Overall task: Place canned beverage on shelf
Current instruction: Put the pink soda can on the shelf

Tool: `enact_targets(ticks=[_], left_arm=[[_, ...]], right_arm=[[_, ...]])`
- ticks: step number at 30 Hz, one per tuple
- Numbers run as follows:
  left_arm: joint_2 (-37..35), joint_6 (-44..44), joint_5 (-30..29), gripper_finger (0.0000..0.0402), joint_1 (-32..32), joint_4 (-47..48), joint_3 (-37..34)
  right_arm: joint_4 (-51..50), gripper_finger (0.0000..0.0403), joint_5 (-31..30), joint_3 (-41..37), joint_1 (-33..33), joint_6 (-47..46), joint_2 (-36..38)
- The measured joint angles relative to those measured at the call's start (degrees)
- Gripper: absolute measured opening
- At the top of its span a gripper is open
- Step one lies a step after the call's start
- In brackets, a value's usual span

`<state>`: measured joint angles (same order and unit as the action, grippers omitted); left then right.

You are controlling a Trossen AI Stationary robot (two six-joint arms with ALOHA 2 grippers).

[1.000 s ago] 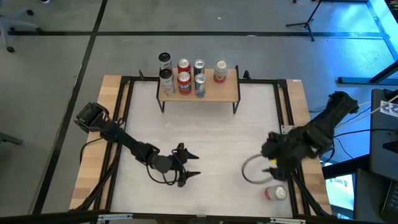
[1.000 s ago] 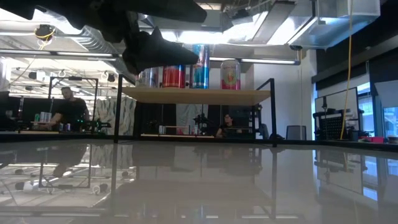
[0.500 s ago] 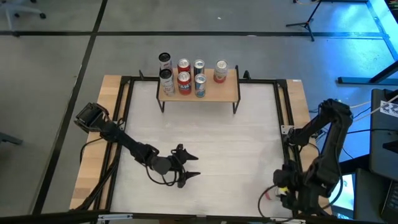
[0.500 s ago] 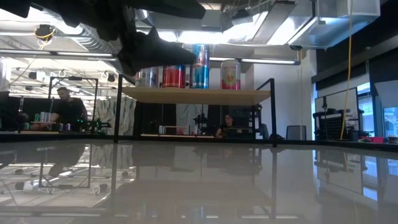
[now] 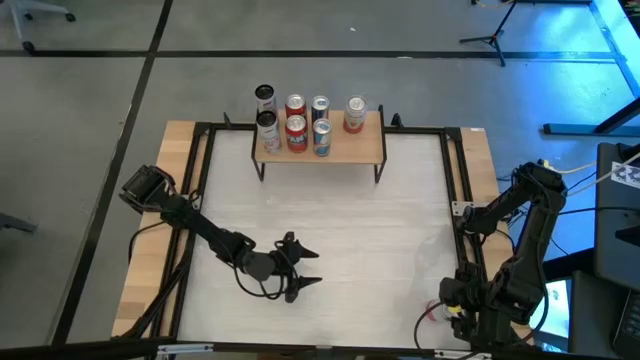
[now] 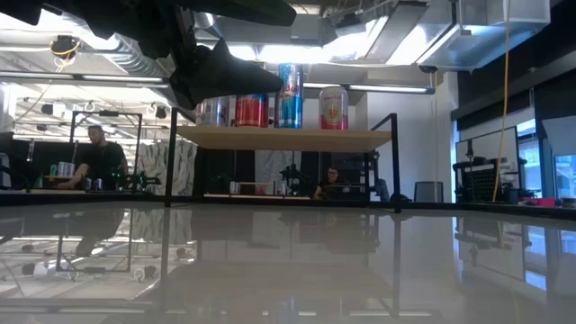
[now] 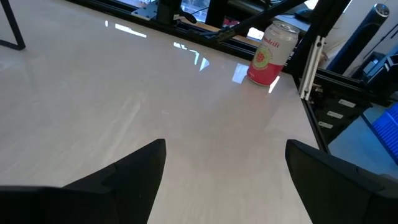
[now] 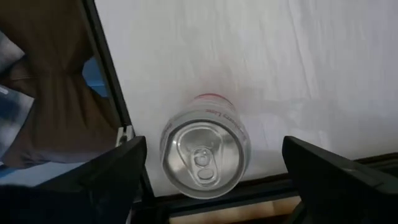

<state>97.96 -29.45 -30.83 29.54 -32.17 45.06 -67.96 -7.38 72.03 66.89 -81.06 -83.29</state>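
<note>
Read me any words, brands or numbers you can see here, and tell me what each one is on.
"Spindrift" (likely; partly blurred): up the side of the pink can.
Print on that can's top rim: too small to read.
Labels of the cans on the shelf: too blurred to read.

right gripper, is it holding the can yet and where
No. The right gripper is open above the upright can, fingers clear of it. Left gripper is empty too.
</note>
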Motion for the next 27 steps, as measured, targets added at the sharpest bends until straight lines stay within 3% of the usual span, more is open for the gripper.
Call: enact_targets(ticks=[10,20,27], left_arm=[[-0.01,0.0,0.02,0.0321,0.0,-0.01,0.0],[-0.01,0.02,0.0,0.0321,0.0,-0.01,0.0],[-0.01,0.06,-0.02,0.0321,-0.17,-0.01,0.0]], right_arm=[[5.55,0.0369,4.52,-7.69,1.55,-4.24,-0.11],[8.0,0.0366,4.61,-13.14,0.62,-4.22,-0.15],[8.57,0.028,5.06,-13.07,-1.34,0.64,-0.1]])
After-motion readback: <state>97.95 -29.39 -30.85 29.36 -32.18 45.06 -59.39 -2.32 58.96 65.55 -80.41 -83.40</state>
